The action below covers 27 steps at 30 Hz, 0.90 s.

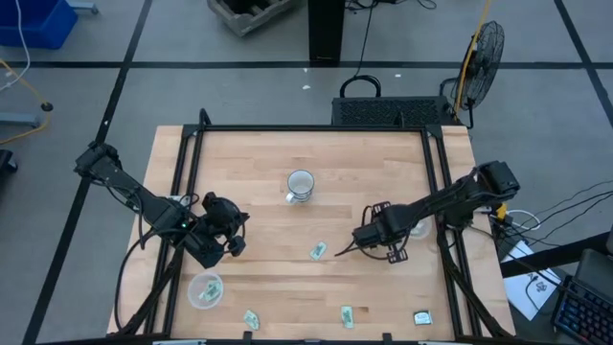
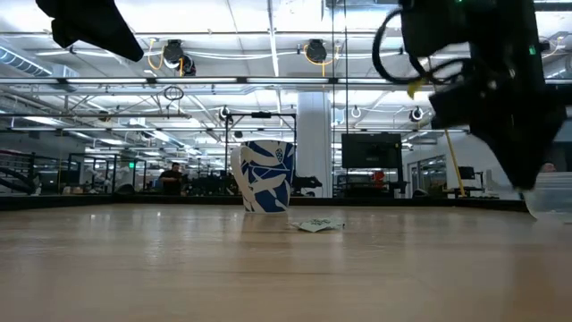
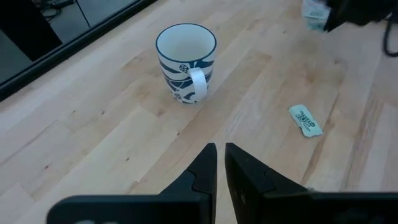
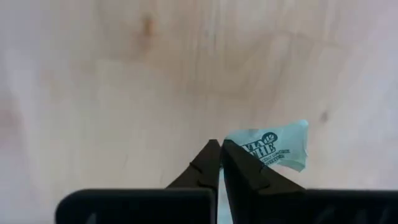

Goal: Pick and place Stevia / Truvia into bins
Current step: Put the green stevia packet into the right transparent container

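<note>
My right gripper [image 4: 221, 146] hovers over the table's right middle [image 1: 354, 241], shut on a pale green sachet [image 4: 273, 148]. Another sachet [image 1: 317, 251] lies flat on the wood just left of it, also seen in the left wrist view [image 3: 305, 120] and the low view [image 2: 320, 225]. Three more sachets [image 1: 251, 319] [image 1: 347, 316] [image 1: 421, 317] lie along the near edge. One clear bin [image 1: 204, 289] stands near left with sachets inside. The other bin [image 1: 419, 228] is partly hidden under the right arm. My left gripper [image 3: 221, 149] is shut and empty above the table's left [image 1: 225, 235]. My right gripper pinches the sachet by one end [image 4: 244, 152] between its two fingertips, coming from above. The rest of the sachet sticks out sideways past the fingers. It is lifted clear of the table.
A white and blue mug [image 1: 301, 184] stands upright at the table's far middle, also seen in the left wrist view [image 3: 185, 62]. Black rails [image 1: 187, 172] run along the left and right sides of the table. Bare wood lies between the mug and the near sachets.
</note>
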Motion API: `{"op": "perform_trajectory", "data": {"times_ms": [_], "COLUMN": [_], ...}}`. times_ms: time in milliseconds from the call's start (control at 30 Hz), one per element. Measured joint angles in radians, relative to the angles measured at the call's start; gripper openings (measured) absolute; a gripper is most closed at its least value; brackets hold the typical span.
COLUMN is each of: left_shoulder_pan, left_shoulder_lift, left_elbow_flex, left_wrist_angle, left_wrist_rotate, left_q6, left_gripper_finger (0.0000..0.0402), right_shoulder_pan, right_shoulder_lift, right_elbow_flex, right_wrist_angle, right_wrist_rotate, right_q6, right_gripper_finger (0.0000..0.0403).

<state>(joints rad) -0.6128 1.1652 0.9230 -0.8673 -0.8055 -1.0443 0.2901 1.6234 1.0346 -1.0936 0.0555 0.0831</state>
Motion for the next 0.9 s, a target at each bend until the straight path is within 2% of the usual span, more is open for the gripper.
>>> {"op": "perform_trajectory", "data": {"times_ms": [100,200,267,400,633,767,900], "left_shoulder_pan": [0.0,0.0,0.0,0.0,0.0,0.0,0.0], "left_shoulder_lift": [0.0,0.0,0.0,0.0,0.0,0.0,0.0], "left_elbow_flex": [0.0,0.0,0.0,0.0,0.0,0.0,0.0], "left_wrist_angle": [0.0,0.0,0.001,0.004,0.005,0.005,0.005], "left_wrist_rotate": [0.0,0.0,-0.003,-0.005,-0.007,-0.008,-0.008], "left_q6": [0.0,0.0,-0.01,-0.056,-0.057,-0.057,-0.057], "left_gripper_finger": [0.0037,0.0037,0.0037,0.0037,0.0037,0.0037,0.0037], "right_shoulder_pan": [0.0,0.006,0.005,0.004,0.004,0.004,0.004], "right_shoulder_lift": [0.0,-0.029,-0.063,-0.164,-0.386,-0.473,-0.507], "right_elbow_flex": [0.098,0.152,0.154,0.115,-0.069,-0.221,-0.328], "right_wrist_angle": [-0.112,-0.234,-0.287,-0.376,-0.253,-0.115,-0.035], "right_wrist_rotate": [0.017,0.104,0.132,0.097,-0.015,-0.05,-0.059], "right_q6": [0.03,0.098,0.161,0.328,0.513,0.538,0.536], "right_gripper_finger": [0.0005,0.0005,0.0006,0.0006,0.0003,0.0003,0.0003]}}
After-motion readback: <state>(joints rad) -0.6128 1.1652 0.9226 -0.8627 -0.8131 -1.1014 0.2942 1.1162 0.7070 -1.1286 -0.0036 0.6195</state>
